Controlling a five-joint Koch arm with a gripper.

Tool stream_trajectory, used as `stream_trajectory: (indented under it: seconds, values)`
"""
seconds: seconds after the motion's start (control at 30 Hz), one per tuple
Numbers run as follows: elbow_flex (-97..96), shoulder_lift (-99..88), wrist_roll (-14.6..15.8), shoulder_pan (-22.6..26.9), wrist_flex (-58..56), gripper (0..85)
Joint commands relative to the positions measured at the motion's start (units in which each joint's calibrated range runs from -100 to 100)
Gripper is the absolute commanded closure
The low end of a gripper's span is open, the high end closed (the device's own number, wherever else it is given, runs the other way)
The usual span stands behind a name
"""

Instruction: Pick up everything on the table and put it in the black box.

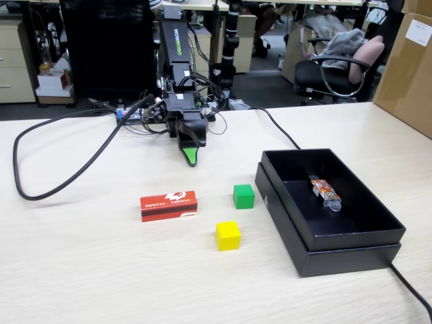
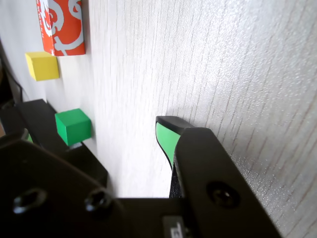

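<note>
A red carton [image 1: 169,205] with white markings lies flat on the pale table [image 1: 81,270]. To its right stand a green cube [image 1: 244,196] and, nearer the front, a yellow cube [image 1: 228,235]. The black box [image 1: 351,246] sits at the right. My gripper [image 1: 190,152] hangs tip-down over the table behind the carton, apart from all three, open with nothing in it. In the wrist view the carton [image 2: 62,26], yellow cube [image 2: 42,65] and green cube [image 2: 73,126] line the left edge beside the box [image 2: 47,124]. One green-padded finger [image 2: 167,139] shows; the gripper [image 2: 96,133] holds bare table between its jaws.
A colourful wrapped packet [image 1: 325,192] lies inside the box. A thick black cable [image 1: 40,196] loops over the left of the table and another [image 1: 412,290] runs off the front right. A brown cardboard carton [image 1: 408,67] stands at the far right edge.
</note>
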Motion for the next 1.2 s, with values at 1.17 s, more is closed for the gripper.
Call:
stream_trajectory:
  seconds: [1.17]
  values:
    - [3.42, 0.48, -0.68, 0.63, -6.82, 37.0]
